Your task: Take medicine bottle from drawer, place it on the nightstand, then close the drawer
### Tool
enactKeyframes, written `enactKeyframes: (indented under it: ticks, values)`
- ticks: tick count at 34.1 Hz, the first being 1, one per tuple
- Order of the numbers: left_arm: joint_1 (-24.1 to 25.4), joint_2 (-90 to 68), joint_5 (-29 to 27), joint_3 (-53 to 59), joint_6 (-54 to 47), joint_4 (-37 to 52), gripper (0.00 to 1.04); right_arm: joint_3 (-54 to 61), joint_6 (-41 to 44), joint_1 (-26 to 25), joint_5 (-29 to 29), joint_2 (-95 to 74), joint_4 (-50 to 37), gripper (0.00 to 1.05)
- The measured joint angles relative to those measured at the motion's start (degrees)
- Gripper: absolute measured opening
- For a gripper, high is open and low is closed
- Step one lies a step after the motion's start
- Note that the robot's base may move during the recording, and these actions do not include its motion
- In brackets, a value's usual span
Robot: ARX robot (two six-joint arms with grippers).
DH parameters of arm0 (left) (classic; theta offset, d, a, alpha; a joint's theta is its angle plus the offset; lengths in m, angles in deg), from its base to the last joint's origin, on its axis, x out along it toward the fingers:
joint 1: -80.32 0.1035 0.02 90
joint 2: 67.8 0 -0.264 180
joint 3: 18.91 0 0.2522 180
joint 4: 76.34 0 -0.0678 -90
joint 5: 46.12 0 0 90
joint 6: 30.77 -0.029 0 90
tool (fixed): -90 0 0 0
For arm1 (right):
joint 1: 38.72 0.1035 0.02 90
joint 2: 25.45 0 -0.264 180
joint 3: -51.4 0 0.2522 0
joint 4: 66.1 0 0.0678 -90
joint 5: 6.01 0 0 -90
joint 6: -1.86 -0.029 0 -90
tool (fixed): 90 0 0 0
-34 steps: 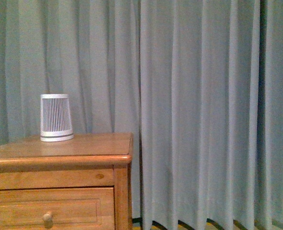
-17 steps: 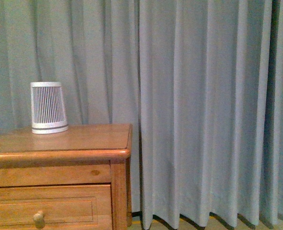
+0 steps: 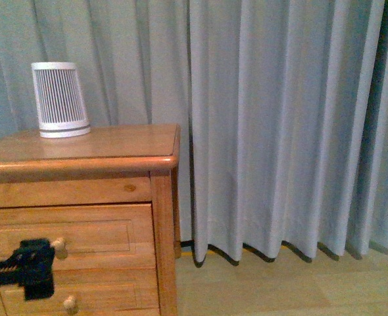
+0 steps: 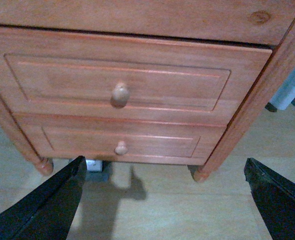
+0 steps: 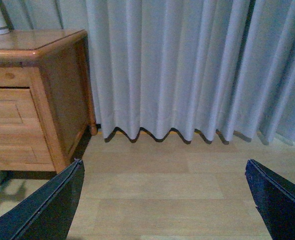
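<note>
Since the drawer (image 3: pixel 82 230) is shut, we want its knob (image 3: pixel 60 247), just right of our left pincer (image 3: pixel 39 263), jaws wide apart; right pincer (image 5: pixel 163 165), also apart, is nowhere nr it.

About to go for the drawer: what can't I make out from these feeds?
1. The medicine bottle: in no view; the shut drawer front hides whatever is inside.
2. The left gripper, front view: dark, cut off by the frame edge; contact with the knob is unclear.
3. The nightstand, front view: its left part runs off the frame.
4. The right gripper: outside the front view.
</note>
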Motion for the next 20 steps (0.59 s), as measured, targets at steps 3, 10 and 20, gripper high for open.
enactKeyframes:
  ticks: [3, 10, 20]
  values:
    - [-0.33, -3.96, 0.02, -4.13, -1.68, 1.20, 0.98, 0.00, -0.02, 0.00, 0.00, 0.00, 0.00, 0.98]
    - [0.02, -13.27, 0.02, -13.20, -6.67, 2.36, 0.98, 0.00, -0.02, 0.00, 0.00, 0.00, 0.00, 0.98]
    - [2.16, -26.45, 4.22, -25.09, -10.43, 2.80, 0.98, 0.00, -0.02, 0.00, 0.00, 0.00, 0.00, 0.98]
